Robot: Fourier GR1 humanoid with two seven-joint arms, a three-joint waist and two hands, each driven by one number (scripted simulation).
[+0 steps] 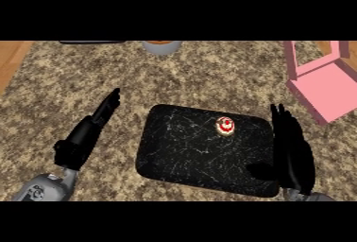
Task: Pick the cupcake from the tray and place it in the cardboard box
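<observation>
One cupcake [225, 125], white-frosted with red markings, sits upright on the black marbled tray [181, 156], toward its far right portion. Right hand [291, 146] lies over the tray's right edge, fingers straight, holding nothing, clear of the cupcake. Left hand [97, 123] rests left of the tray, fingers extended, empty. Pink box [327, 90] stands open at far right. What appears to be a cup [162, 46] sits at the far edge.

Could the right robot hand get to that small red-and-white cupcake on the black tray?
Probably yes. The right robot hand hangs open at the black marbled tray's right edge, and the small red-and-white cupcake sits just to its left with nothing between them.
</observation>
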